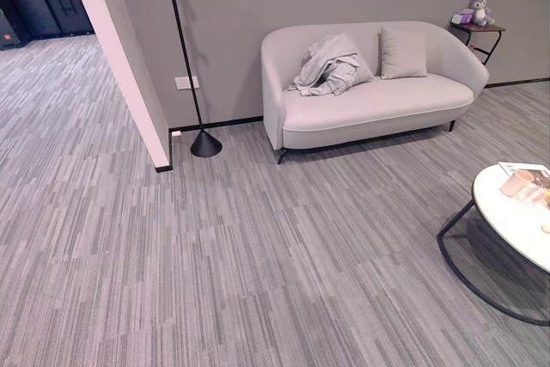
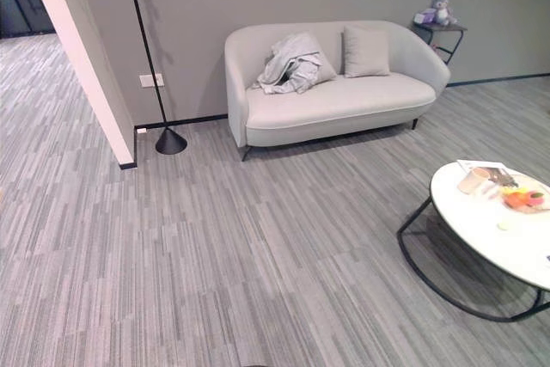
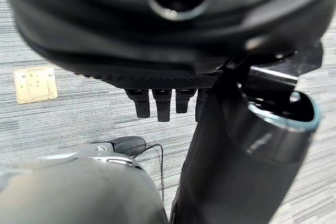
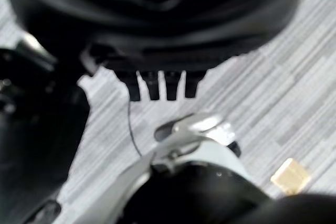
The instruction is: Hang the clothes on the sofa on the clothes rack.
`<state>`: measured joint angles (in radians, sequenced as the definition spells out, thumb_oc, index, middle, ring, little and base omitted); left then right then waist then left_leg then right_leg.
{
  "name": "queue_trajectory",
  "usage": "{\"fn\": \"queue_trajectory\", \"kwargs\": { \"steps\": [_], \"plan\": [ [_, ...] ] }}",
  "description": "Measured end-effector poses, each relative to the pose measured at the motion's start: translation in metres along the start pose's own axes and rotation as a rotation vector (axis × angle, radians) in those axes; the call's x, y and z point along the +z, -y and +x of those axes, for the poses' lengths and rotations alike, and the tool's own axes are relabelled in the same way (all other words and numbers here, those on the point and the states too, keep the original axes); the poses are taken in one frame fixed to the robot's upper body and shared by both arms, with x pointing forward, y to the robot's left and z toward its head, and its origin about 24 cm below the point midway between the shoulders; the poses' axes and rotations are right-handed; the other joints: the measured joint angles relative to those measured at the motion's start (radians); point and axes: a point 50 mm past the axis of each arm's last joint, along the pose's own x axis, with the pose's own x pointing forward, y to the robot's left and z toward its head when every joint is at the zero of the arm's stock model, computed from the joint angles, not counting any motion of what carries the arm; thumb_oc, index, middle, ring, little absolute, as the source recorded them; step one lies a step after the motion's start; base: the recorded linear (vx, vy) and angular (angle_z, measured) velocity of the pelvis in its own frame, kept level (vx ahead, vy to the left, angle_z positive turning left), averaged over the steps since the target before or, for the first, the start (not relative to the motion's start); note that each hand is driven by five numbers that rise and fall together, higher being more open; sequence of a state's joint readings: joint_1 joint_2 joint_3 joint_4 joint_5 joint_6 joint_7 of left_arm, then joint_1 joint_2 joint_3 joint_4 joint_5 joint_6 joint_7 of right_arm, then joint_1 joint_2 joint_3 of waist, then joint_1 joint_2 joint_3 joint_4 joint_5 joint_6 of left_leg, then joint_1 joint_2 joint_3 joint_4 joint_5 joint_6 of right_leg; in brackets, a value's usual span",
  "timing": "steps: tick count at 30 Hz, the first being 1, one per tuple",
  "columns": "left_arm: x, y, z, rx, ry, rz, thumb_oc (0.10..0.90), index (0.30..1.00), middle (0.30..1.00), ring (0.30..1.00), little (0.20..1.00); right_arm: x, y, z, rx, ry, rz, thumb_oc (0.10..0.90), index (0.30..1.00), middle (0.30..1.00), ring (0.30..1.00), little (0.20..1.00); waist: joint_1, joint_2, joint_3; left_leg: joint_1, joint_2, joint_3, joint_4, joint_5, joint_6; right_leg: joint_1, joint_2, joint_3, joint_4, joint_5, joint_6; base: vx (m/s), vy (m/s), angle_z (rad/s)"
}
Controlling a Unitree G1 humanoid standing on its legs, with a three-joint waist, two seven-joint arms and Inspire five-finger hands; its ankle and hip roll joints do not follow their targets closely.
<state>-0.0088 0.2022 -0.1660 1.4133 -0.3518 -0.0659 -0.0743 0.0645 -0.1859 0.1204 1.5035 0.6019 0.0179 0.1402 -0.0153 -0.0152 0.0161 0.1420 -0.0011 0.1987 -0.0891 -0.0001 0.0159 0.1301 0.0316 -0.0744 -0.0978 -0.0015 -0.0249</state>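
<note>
Clothes: grey garment (image 1: 327, 66), crumpled at the left end of the sofa (image 1: 378, 100) seat, leaning on the backrest.
Cushion (image 1: 403, 52): mid-backrest, beside the garment.
Left robot hand (image 3: 163, 103): fingers straight, holding nothing, above carpet.
Right robot hand (image 4: 157, 85): fingers straight, holding nothing.
Round counter (image 2: 490, 225): well apart from sofa.

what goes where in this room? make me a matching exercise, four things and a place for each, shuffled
Things:
1. grey clothes
2. plush rabbit
3. cup
4. cushion

Places:
A. on the round white table
B. on the small side table by the wall
C. heaped at the sofa's left end
D. against the sofa's backrest, towards the right

Pairs: 1-C, 2-B, 3-A, 4-D
</note>
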Motion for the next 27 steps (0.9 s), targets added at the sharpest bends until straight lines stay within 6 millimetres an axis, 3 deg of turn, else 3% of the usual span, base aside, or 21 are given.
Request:
{"fn": "queue_trajectory", "kwargs": {
  "steps": [13,15,16,18,19,21,23,25,27],
  "plan": [
    [0.012,0.003,0.001,-0.012,0.041,0.078,0.800,0.900,0.900,0.900,0.900,0.006,-0.003,0.000,0.015,0.020,-0.068,0.800,0.900,0.900,0.900,0.900,0.000,0.000,0.025,-0.018,-0.006,-0.009,-0.004,-0.003,0.005,-0.018,-0.005,-0.003,0.009,0.005,0.005,-0.01,0.069,0.00],
    [0.029,0.012,0.003,-0.037,0.076,0.139,0.800,0.900,0.900,0.900,0.900,0.025,-0.005,0.000,0.020,0.064,-0.080,0.800,0.900,0.900,0.900,0.900,-0.001,0.030,0.075,-0.037,0.008,-0.010,-0.004,0.004,0.025,-0.100,-0.001,-0.023,0.146,-0.012,0.026,-0.04,0.168,-0.01],
    [0.033,0.014,0.003,-0.042,0.084,0.176,0.800,0.900,0.900,0.900,0.900,0.029,-0.006,0.000,0.025,0.077,-0.082,0.800,0.900,0.900,0.900,0.900,-0.004,0.031,0.087,-0.043,0.006,-0.010,-0.001,0.009,0.024,-0.120,-0.010,-0.039,0.177,-0.028,0.039,-0.04,0.212,-0.12],
    [0.048,0.020,0.003,-0.054,0.118,0.226,0.800,0.900,0.900,0.900,0.900,0.051,-0.013,-0.002,0.047,0.137,-0.109,0.800,0.900,0.900,0.900,0.900,-0.004,0.051,0.142,-0.028,0.005,-0.004,-0.005,-0.001,0.057,-0.276,-0.040,-0.079,0.521,-0.060,0.089,0.04,0.118,-0.15],
    [0.050,0.019,0.003,-0.046,0.122,0.230,0.800,0.900,0.900,0.900,0.900,0.062,-0.020,-0.003,0.072,0.183,-0.116,0.800,0.900,0.900,0.900,0.900,-0.023,0.035,0.156,-0.001,-0.011,0.000,-0.005,-0.011,0.067,-0.370,-0.098,-0.112,0.742,-0.070,0.120,0.11,0.060,0.03],
    [0.047,0.011,0.003,-0.021,0.110,0.259,0.800,0.900,0.900,0.900,0.900,0.066,-0.025,-0.003,0.084,0.207,-0.131,0.800,0.900,0.900,0.900,0.900,-0.028,0.004,0.149,0.036,-0.052,0.003,-0.006,-0.028,0.087,-0.430,-0.191,-0.130,0.868,-0.095,0.154,0.13,-0.025,0.05],
    [0.044,0.010,0.003,-0.017,0.102,0.275,0.800,0.900,0.900,0.900,0.900,0.068,-0.021,-0.004,0.073,0.215,-0.135,0.800,0.900,0.900,0.900,0.900,-0.023,0.004,0.137,0.053,-0.063,0.001,-0.006,-0.042,0.088,-0.433,-0.238,-0.149,0.781,-0.097,0.155,0.19,-0.169,0.02],
    [0.034,0.006,0.002,-0.005,0.079,0.255,0.800,0.900,0.900,0.900,0.900,0.065,-0.029,-0.003,0.096,0.218,-0.147,0.800,0.900,0.900,0.900,0.900,-0.024,0.005,0.117,0.059,-0.052,0.000,-0.001,-0.049,0.068,-0.382,-0.217,-0.153,0.411,-0.082,0.146,0.24,-0.250,-0.05],
    [0.036,0.005,0.003,0.003,0.073,0.284,0.800,0.900,0.900,0.900,0.900,0.061,-0.034,-0.002,0.109,0.202,-0.182,0.800,0.900,0.900,0.900,0.900,-0.026,-0.003,0.106,0.073,-0.036,0.002,0.000,-0.067,0.037,-0.339,-0.171,-0.082,0.009,0.036,0.152,0.29,-0.246,0.01]
  ]
}}
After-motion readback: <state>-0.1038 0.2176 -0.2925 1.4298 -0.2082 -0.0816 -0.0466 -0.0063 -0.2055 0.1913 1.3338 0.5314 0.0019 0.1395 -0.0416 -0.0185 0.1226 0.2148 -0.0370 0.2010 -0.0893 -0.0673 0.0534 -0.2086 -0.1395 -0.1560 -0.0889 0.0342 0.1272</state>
